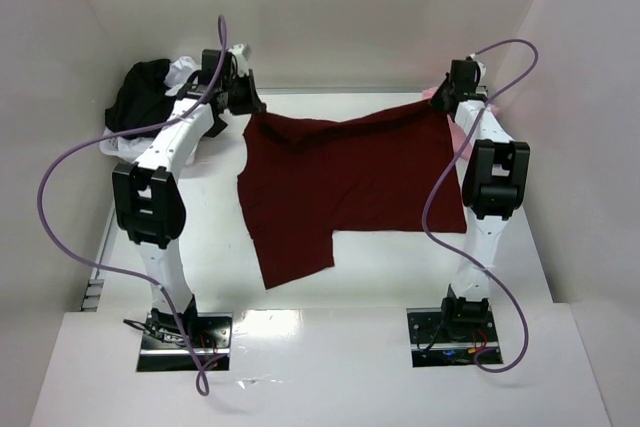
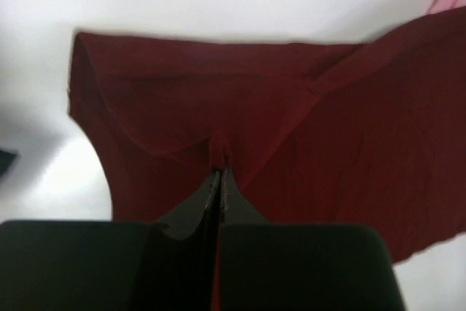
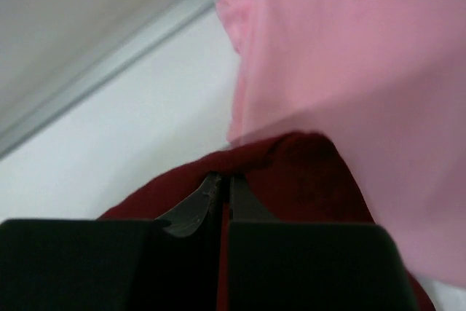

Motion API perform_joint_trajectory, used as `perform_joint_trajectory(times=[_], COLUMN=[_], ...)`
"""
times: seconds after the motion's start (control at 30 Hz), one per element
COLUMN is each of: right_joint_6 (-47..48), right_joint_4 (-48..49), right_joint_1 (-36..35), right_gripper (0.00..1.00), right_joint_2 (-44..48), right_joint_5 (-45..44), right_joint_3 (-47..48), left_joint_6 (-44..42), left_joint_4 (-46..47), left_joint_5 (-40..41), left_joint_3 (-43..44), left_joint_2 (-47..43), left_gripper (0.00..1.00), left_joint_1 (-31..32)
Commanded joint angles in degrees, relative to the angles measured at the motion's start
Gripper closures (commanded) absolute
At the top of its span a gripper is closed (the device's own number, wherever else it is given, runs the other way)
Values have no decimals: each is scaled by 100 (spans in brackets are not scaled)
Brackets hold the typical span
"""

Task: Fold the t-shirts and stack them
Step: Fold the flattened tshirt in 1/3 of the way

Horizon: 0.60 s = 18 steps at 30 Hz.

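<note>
- The maroon t-shirt (image 1: 340,182) is stretched by its far edge between my two claws. The rest of it lies spread on the desk (image 1: 380,267), with one longer flap reaching towards my bases on the left.
- My left claw (image 2: 220,172) is clenched on a fold of the maroon cloth at the shirt's far left corner, jaws pressed together with the fabric pinched between them.
- My right claw (image 3: 222,178) is clenched on the shirt's far right corner in the same way.
- The pink t-shirt (image 3: 342,71) lies just beside that corner, its edge beneath the maroon cloth.
- The black t-shirt (image 1: 140,92) is heaped in the far left corner, with white cloth (image 1: 185,72) bunched against it.
- I cannot tell whether any container holds that heap, because my left arm hides its near side.
</note>
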State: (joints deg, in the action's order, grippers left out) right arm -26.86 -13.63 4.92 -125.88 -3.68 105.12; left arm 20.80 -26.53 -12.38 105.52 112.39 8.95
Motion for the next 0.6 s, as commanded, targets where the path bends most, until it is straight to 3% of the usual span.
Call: perform_joint_trajectory(times=[0.0,0.27,0.57], right_joint_6=[111,6,-178], right_joint_4=[-17,-76,-157], right_joint_1=[53,53,106], right_gripper=[100,100,100], right_joint_2=[588,1001,1295], right_joint_5=[78,-131,-256], right_joint_3=[-533,-1440,-1942], left_joint_6=[310,520,574], left_joint_4=[183,332,279], left_joint_5=[-238,-397,-678], left_joint_3=[-671,-1890,-2184], left_joint_2=[-461,-919,-1167], left_gripper=[100,100,100], left_joint_1=[28,115,168])
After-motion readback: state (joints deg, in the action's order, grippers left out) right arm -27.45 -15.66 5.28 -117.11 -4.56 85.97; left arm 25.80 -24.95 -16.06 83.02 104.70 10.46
